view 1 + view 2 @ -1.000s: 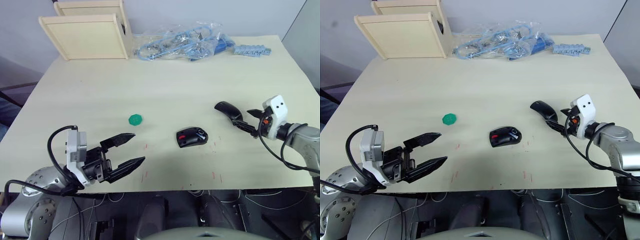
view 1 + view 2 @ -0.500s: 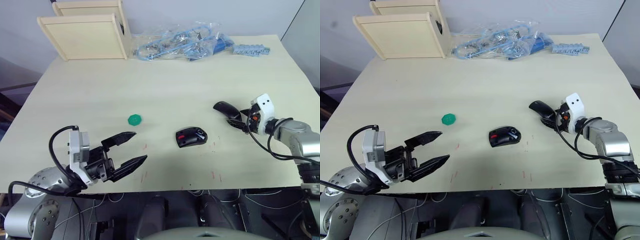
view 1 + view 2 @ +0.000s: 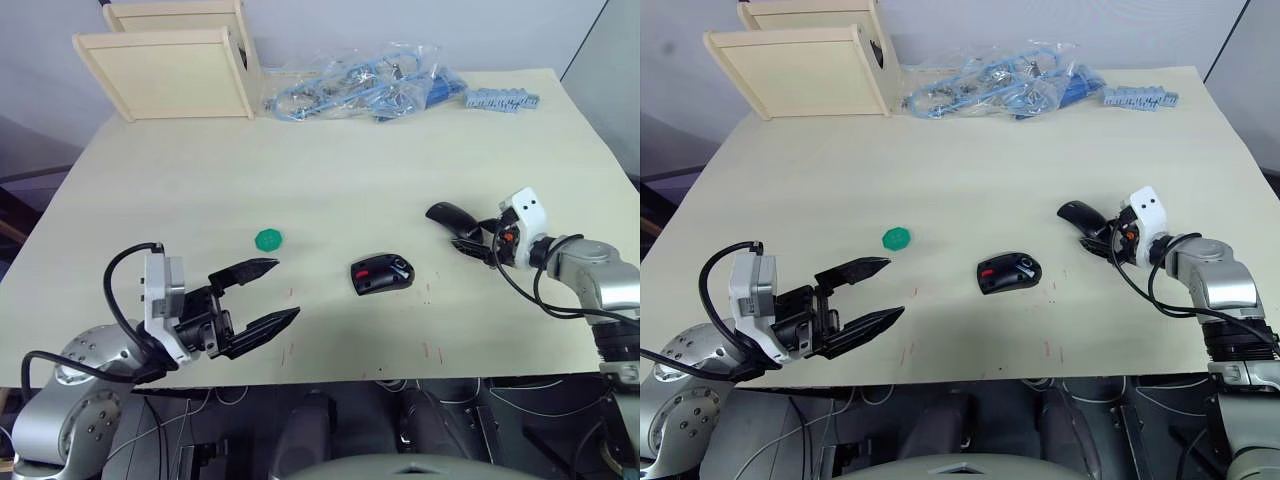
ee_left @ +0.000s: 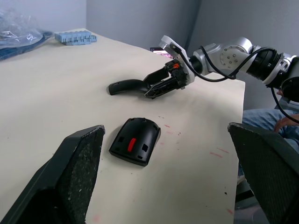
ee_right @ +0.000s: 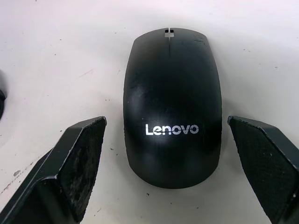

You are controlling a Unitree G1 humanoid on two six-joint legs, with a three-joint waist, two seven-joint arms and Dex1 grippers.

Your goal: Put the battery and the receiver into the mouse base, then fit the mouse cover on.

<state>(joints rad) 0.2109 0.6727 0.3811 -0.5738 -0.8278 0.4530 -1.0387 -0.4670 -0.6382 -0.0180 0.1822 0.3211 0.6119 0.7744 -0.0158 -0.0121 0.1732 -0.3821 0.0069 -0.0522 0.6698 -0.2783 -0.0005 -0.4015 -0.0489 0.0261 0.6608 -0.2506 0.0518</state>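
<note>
Pale table (image 3: 330, 170): base (image 3: 382, 273) lies near-centre, cover (image 3: 452, 217) just right of it between the right gripper (image 3: 468, 243)'s wide-spread fingers; left gripper (image 3: 268, 292) hangs wide apart, near left.

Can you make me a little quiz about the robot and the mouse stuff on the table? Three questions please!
1. True or false: the right gripper has its fingers spread open on either side of the mouse cover.
2. What colour is the small toothed disc on the table?
3. Which is nearer to the mouse base: A) the wooden boxes, B) the mouse cover, C) the bag of blue parts?

Key: 1 true; 2 green; 3 B.
</note>
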